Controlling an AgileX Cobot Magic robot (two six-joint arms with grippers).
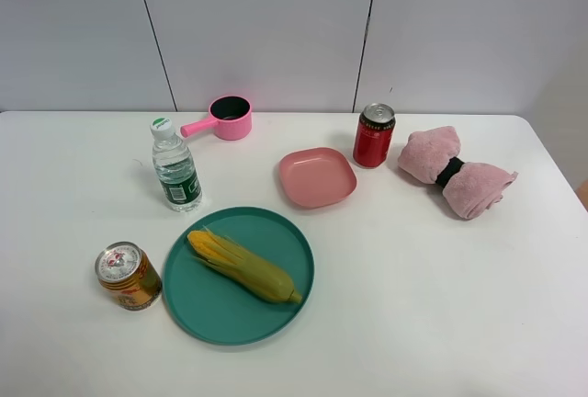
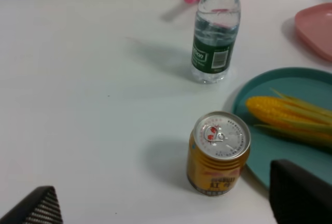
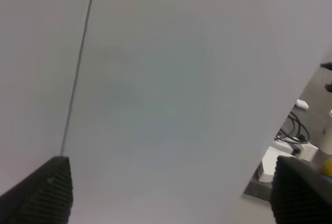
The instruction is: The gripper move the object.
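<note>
The clear water bottle (image 1: pixel 175 166) with a green label and white-green cap stands upright on the white table (image 1: pixel 441 305), left of centre. It also shows in the left wrist view (image 2: pixel 213 37), beyond the gold-orange can. My left gripper (image 2: pixel 166 206) is open and empty; its black fingertips (image 2: pixel 36 208) sit at the frame's lower corners, well short of the bottle. My right gripper (image 3: pixel 171 195) is open and empty, pointing at a pale wall. Neither gripper shows in the exterior high view.
A gold-orange can (image 1: pixel 128 276) stands in front of the bottle, beside a teal plate (image 1: pixel 276 232) holding a corn cob (image 1: pixel 243 265). A pink saucepan (image 1: pixel 225 119), pink square dish (image 1: pixel 317 176), red soda can (image 1: pixel 373 135) and pink cloth bundle (image 1: pixel 455 170) lie farther back.
</note>
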